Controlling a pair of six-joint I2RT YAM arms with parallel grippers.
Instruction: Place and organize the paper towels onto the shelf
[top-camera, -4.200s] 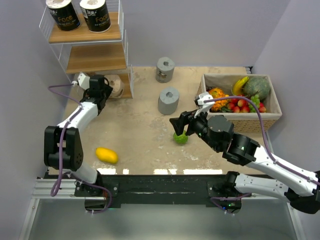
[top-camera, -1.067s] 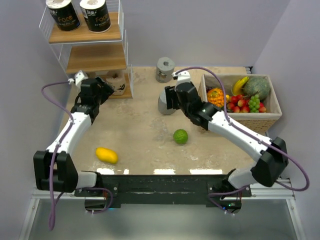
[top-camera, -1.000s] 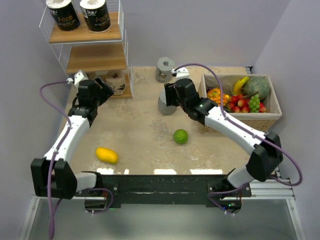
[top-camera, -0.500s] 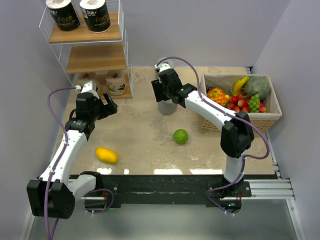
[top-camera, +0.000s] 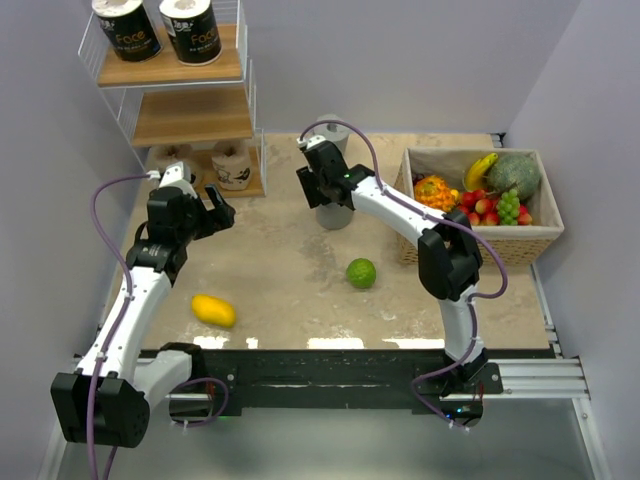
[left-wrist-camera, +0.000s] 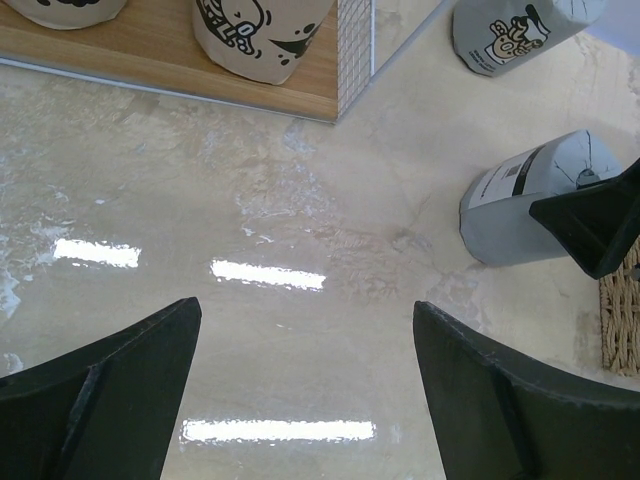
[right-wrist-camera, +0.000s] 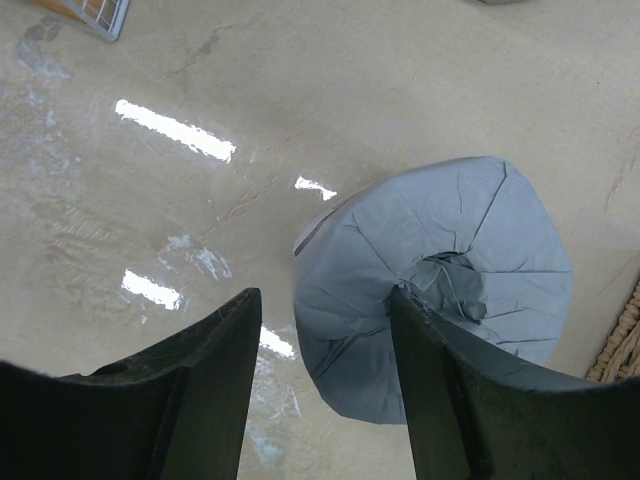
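The right gripper hangs spread over the nearer grey roll, which stands on the table (nothing held). The left gripper, wide open and empty, hovers near the shelf.

Pale lilac walls are closing in the beige, stone-patterned surface at 9, 12 and 3 o'clock. Bright reflections of overhead light are glaring off its glossy top toward 6 o'clock, beside a black rail.
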